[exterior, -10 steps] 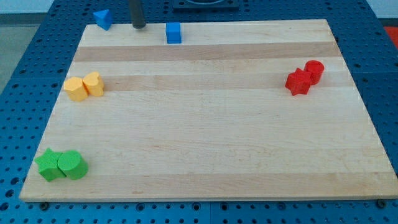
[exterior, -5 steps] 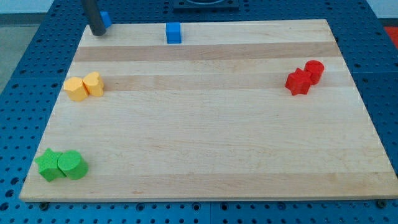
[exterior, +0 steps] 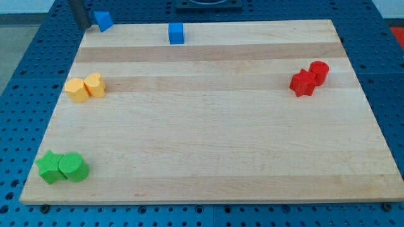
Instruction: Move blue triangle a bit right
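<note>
The blue triangle (exterior: 103,20) sits at the top left corner of the wooden board (exterior: 208,145), right on its top edge. My tip (exterior: 81,24) is just off the board, a short way to the view's left of the blue triangle and apart from it. A blue cube (exterior: 176,33) stands further right along the top edge.
Two yellow blocks (exterior: 85,87) sit together at the left side. Two green blocks (exterior: 62,168) sit at the bottom left corner. Two red blocks (exterior: 309,78) sit at the right side. Blue perforated table surrounds the board.
My tip moved leftward along the top edge, from between the two blue blocks, past the blue triangle, to its left side. The blue triangle has turned and shifted slightly; the other blocks have not moved.
</note>
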### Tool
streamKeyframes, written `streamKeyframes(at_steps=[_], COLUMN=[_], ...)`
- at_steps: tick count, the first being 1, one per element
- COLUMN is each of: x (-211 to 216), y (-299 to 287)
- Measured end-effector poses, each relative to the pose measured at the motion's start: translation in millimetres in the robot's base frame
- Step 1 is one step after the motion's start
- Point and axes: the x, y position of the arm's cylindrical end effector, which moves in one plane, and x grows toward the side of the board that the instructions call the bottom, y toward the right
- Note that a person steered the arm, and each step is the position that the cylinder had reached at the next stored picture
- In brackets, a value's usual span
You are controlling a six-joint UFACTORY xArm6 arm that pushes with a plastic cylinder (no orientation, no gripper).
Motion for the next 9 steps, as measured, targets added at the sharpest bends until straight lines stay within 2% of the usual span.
streamKeyframes(at_steps=[4, 6, 8, 9], x=[10.1, 75.4, -0.6, -0.6], y=[19.2, 43.9, -1.1, 2.2])
